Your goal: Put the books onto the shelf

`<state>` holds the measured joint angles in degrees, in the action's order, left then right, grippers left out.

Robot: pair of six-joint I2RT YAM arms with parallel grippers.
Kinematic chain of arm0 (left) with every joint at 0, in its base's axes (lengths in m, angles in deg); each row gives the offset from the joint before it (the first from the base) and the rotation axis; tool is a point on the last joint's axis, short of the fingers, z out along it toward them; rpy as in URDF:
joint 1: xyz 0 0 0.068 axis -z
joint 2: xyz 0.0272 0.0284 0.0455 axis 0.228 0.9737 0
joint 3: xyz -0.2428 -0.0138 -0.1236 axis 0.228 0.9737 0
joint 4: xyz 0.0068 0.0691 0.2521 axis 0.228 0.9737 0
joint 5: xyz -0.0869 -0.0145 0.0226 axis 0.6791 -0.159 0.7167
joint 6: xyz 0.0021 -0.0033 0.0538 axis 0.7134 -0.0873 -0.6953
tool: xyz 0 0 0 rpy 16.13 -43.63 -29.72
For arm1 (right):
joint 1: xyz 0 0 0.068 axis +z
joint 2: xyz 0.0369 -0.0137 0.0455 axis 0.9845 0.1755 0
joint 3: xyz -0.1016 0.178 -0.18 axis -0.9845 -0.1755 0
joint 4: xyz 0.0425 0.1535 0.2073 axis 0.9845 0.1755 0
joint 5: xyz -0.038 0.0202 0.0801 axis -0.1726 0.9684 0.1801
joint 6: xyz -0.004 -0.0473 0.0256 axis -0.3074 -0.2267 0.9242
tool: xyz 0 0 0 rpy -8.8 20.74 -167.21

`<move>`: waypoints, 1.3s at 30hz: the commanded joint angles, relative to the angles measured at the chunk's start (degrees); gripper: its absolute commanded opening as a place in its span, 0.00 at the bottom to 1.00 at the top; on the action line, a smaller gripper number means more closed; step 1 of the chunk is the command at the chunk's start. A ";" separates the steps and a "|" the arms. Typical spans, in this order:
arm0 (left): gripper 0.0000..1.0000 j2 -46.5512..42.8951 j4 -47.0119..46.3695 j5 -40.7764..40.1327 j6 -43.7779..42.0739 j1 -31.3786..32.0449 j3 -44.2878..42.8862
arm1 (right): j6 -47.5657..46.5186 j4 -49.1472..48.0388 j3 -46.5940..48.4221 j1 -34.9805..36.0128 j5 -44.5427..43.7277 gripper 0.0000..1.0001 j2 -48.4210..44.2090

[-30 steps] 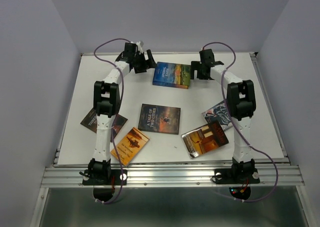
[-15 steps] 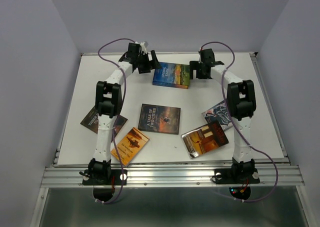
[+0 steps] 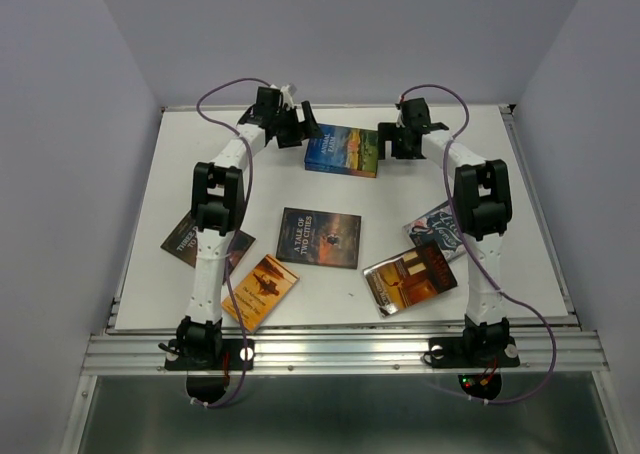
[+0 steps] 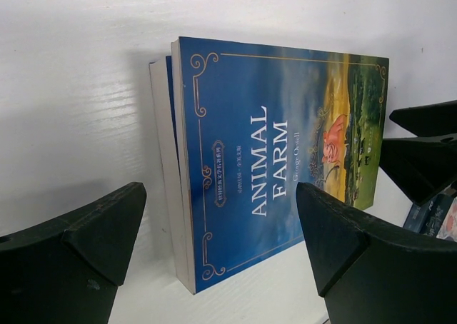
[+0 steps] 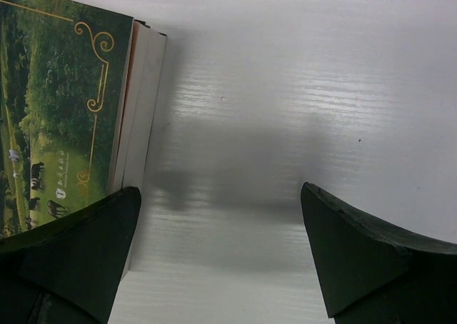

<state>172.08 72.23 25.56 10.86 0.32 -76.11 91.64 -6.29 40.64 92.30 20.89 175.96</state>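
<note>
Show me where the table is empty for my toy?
Bare table lies right of the right arm, and left of the left arm at the far end. Also free: between Animal Farm and A Tale of Two Cities. Crowded: the near row, from the orange book to the amber book.

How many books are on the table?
7. Animal Farm at the back atop a second book; A Tale of Two Cities mid-table; dark brown book, orange book left; amber book, patterned book right. Others may hide.
</note>
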 commanded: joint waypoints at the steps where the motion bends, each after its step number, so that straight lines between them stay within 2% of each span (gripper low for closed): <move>1: 0.99 -0.10 -1.67 1.53 0.07 0.21 -2.35 | 1.63 -2.71 1.53 0.16 -2.51 1.00 0.80; 9: 0.99 -3.97 -2.72 0.13 -0.11 1.27 4.23 | 6.11 -2.71 -0.14 0.16 -14.90 1.00 -2.09; 15: 0.99 -7.39 -0.71 -3.21 -0.81 1.18 4.07 | 8.40 -1.57 -2.24 0.16 -22.04 1.00 -7.18; 18: 0.99 -10.81 1.14 -6.90 -1.43 0.66 4.85 | 6.91 -1.04 -5.05 0.16 -20.39 1.00 -12.00; 21: 0.99 -16.33 0.53 -8.39 -1.43 -0.31 8.10 | 2.18 -1.22 -9.62 0.16 -10.04 1.00 -16.58; 22: 0.99 -18.10 0.01 -9.70 -1.52 -0.57 11.07 | -2.01 -1.13 -12.15 0.16 -1.56 1.00 -19.38; 24: 0.99 -21.97 -0.70 -12.34 -1.43 -0.66 14.77 | -7.13 -1.04 -14.89 1.12 7.88 1.00 -22.21; 25: 0.99 -26.34 -1.22 -14.44 -1.25 -0.66 19.40 | -14.12 -0.69 -16.21 3.39 13.84 1.00 -24.57; 26: 0.99 -28.56 -2.71 -15.25 -0.30 -0.66 22.32 | -16.97 -0.60 -19.01 4.98 15.21 1.00 -25.64; 27: 0.99 -33.37 -3.42 -17.43 0.85 -0.66 28.35 | -23.61 -0.26 -20.25 7.00 16.53 1.00 -27.31; 29: 0.99 -38.23 -5.53 -18.33 4.00 -0.66 35.14 | -29.45 0.28 -22.80 13.85 14.18 1.00 -28.46; 30: 0.99 -42.95 -6.32 -18.94 5.33 -0.66 42.31 | -33.05 0.28 -24.29 16.05 10.95 1.00 -28.46; 32: 0.99 -47.54 -7.98 -18.16 7.09 -0.49 49.38 | -33.00 -0.25 -23.79 18.79 8.29 1.00 -26.98; 33: 0.99 -51.92 -8.52 -17.72 8.66 0.21 56.03 | -31.43 -0.43 -21.61 18.80 7.93 1.00 -26.10; 35: 0.99 -57.64 -8.88 -18.24 9.55 1.96 61.78 | -26.33 -0.69 -19.31 18.80 6.97 1.00 -23.81; 39: 0.99 -64.42 -8.17 -17.89 11.13 8.73 73.90 | -20.71 -1.13 -16.32 18.80 8.89 1.00 -20.83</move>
<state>112.50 64.21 7.82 18.86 3.59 -10.74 67.01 -6.07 20.01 114.24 29.63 153.87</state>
